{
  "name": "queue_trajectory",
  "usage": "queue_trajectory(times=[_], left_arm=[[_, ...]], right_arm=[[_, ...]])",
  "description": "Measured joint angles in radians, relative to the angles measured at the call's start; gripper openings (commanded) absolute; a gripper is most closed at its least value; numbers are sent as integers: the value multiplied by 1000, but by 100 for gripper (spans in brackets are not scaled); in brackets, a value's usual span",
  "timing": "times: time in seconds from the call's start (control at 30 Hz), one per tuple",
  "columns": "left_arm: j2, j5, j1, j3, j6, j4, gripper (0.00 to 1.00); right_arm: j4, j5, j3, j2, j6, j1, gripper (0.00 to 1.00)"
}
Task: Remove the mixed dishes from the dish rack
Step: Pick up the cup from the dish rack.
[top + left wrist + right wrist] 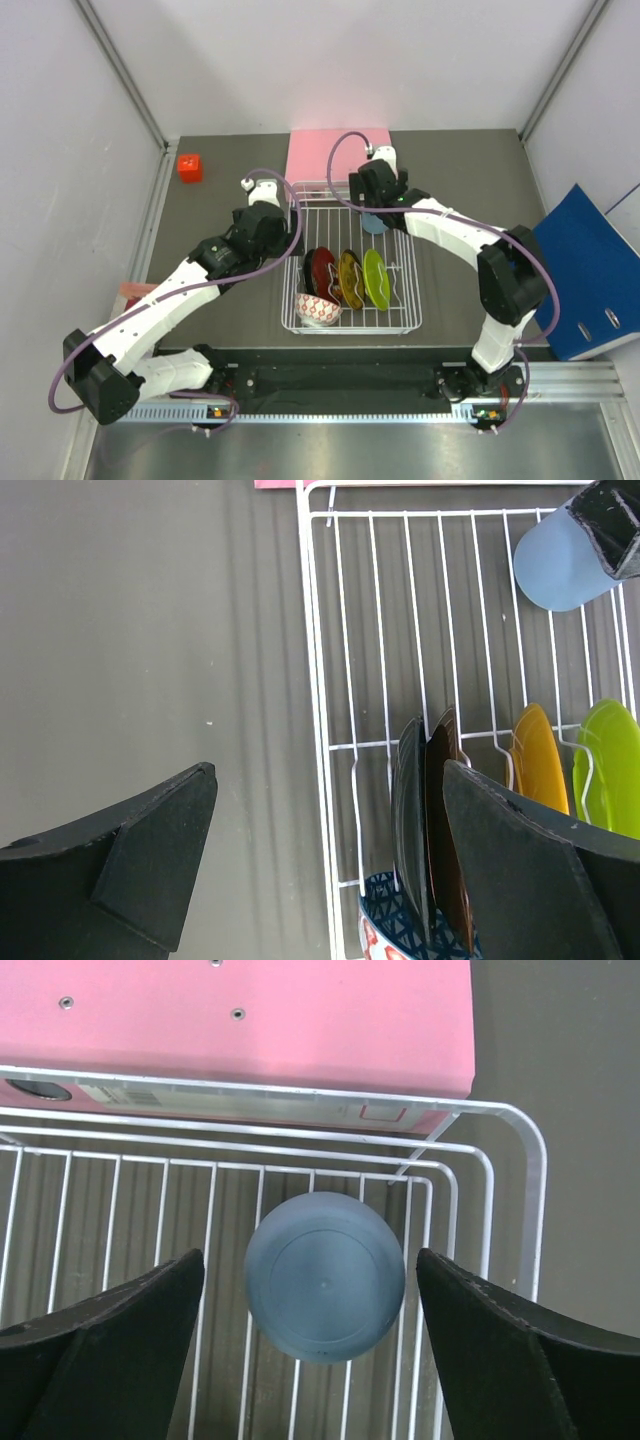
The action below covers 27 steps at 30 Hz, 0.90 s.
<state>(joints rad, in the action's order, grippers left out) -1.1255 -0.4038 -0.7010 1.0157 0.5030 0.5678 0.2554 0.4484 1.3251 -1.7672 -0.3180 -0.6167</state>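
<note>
Where the dish rack (330,225) sits: middle of the dark counter (470,170). White wire, long side running away from the arm bases.
light blue cup (325,1276): in the rack's far right corner, on the wire floor, round base turned up toward the right wrist camera.
plates: four on edge between the prongs in the rack's near half, side by side. From left to right, black plate, red plate (320,272), yellow-amber plate (349,277), lime green plate (375,279).
patterned bowl (317,309): near left corner of the rack, red-white outside, blue pattern inside. Just in front of the black and red plates; can't tell if they touch.
right pincer (310,1260): above the cup, jaws spread wide, one finger on each side of it. Visible gap on both sides, nothing gripped.
left pincer (330,775): jaws at full spread, empty. It straddles the rack's left rim, left finger over bare counter, right finger over the black and red plates.
pink box (338,152): flat, right behind the rack's far edge.
red cube (190,167): far left of the counter, well apart from the rack.
blue ring binder (590,270): beyond the counter's right edge, tilted.
</note>
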Motion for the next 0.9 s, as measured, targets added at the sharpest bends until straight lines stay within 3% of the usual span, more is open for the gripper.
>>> queue_trajectory(times=[0.07,0.33,0.43,0.47,0.53,0.9], left_arm=[[0,0,0,-1,0,0,99],[0,0,0,-5,0,0,99],[0,0,0,-8,1,0,99],[0,0,0,-8,4,0,99],[0,0,0,-10,7,0,99],[0,-1,0,-10,19,0,99]], right_arm=[[0,-4,0,-3,0,0,66],[0,-5,0,-3,-5,0,43],[0,-5,0,-3,-5,0,24],[0,-5,0,-3,-5,0,11],[0,-5,0,-3,-5,0,0],[53,-32,-1,67,-4,-10,0]])
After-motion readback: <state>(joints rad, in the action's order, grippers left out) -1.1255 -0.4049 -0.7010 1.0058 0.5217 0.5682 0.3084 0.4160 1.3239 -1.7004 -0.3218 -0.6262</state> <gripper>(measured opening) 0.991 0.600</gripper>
